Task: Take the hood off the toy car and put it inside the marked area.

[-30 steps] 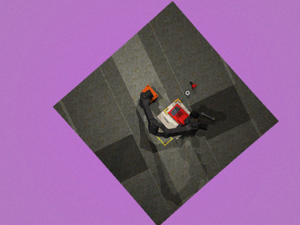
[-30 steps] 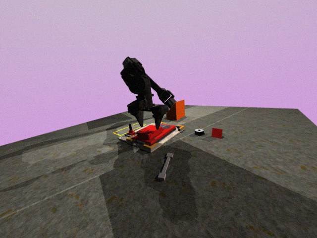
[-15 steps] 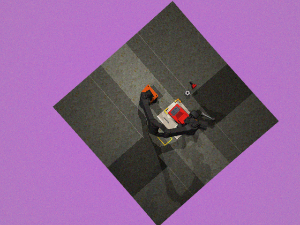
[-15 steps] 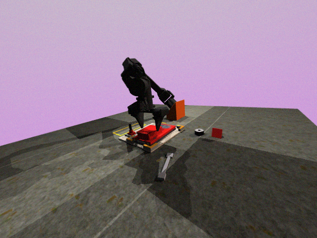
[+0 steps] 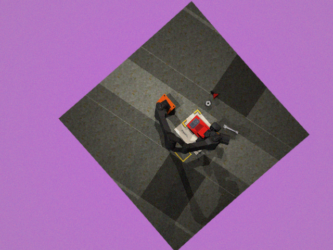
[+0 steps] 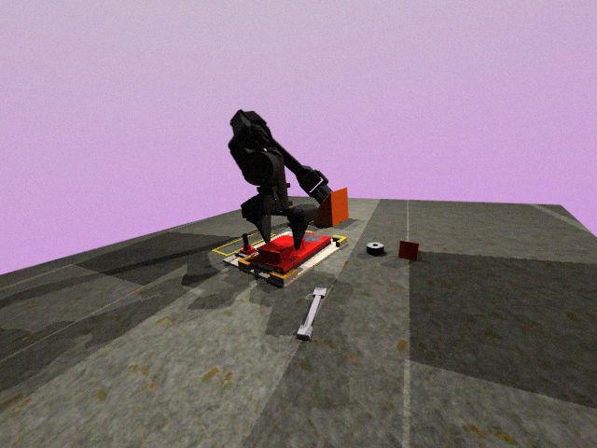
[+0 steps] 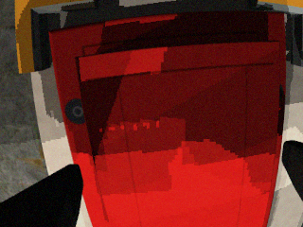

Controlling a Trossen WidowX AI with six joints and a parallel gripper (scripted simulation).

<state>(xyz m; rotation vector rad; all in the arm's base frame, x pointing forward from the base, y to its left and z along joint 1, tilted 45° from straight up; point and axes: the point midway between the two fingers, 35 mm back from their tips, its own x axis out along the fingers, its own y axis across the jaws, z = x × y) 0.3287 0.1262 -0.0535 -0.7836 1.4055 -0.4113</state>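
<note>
The red toy car (image 5: pixel 192 127) (image 6: pixel 318 245) (image 7: pixel 63 61) sits on a pale base plate with yellow and black corner brackets. Its hood (image 6: pixel 275 253) (image 7: pixel 189 104) is the raised red panel at the car's end nearest the exterior camera, and rests on the car. My gripper (image 6: pixel 283 245) (image 7: pixel 186 165) is open and empty, low over the car, with one black finger on each side of the red body. In the top view the arm hides the fingertips. The marked area (image 5: pixel 187 157) (image 6: pixel 221 253) is a yellow outline beside the base plate, partly hidden by the arm and plate.
A wrench (image 5: pixel 230 129) (image 6: pixel 313 313) lies near the car's hood end. A small wheel (image 5: pixel 207 105) (image 6: pixel 375 251) and a red piece (image 5: pixel 215 95) (image 6: pixel 409 250) lie off to one side. An orange block (image 5: pixel 170 104) (image 6: pixel 340 207) stands by the arm's base. A black-and-red knob (image 6: pixel 246 247) stands on the plate.
</note>
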